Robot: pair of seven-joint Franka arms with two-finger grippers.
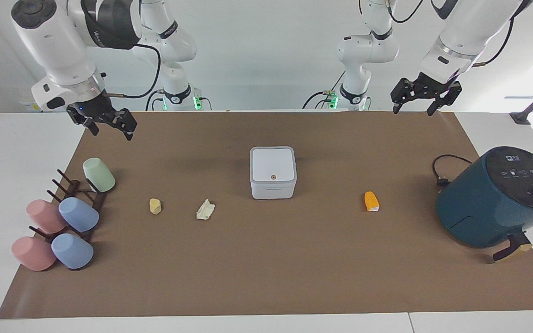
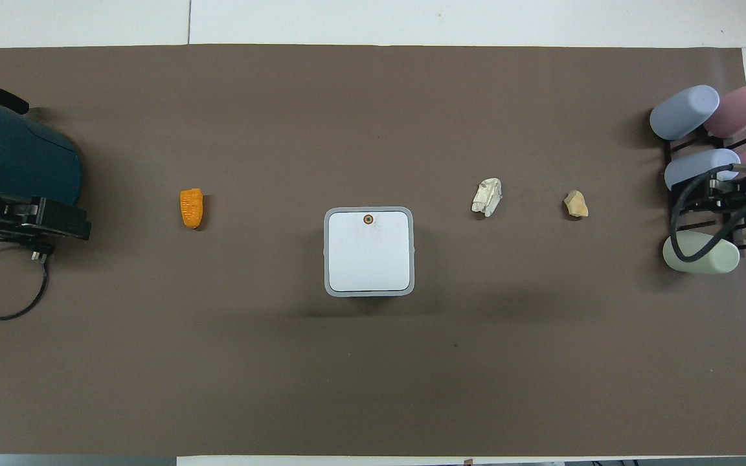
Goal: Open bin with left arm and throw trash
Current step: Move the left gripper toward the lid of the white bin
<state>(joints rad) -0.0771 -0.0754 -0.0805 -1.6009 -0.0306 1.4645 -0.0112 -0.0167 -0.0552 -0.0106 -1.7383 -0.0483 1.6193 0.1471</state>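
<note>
The white bin (image 1: pixel 272 172) (image 2: pixel 368 251) stands at the middle of the brown mat with its lid shut, its orange button on the side away from the robots. The orange chunk (image 1: pixel 371 201) (image 2: pixel 192 208) lies toward the left arm's end. The paper wad (image 1: pixel 205 210) (image 2: pixel 487 196) and the pale yellow lump (image 1: pixel 155 206) (image 2: pixel 576 204) lie toward the right arm's end. My left gripper (image 1: pixel 413 111) hangs open and empty in the air over the mat's end near the air fryer. My right gripper (image 1: pixel 113 134) hangs open and empty over the mat's end near the cup rack.
A dark teal air fryer (image 1: pixel 493 199) (image 2: pixel 17 162) with a black cord (image 1: pixel 447 166) stands at the left arm's end. A dark rack with several pastel cups (image 1: pixel 79 215) (image 2: pixel 684 113) stands at the right arm's end.
</note>
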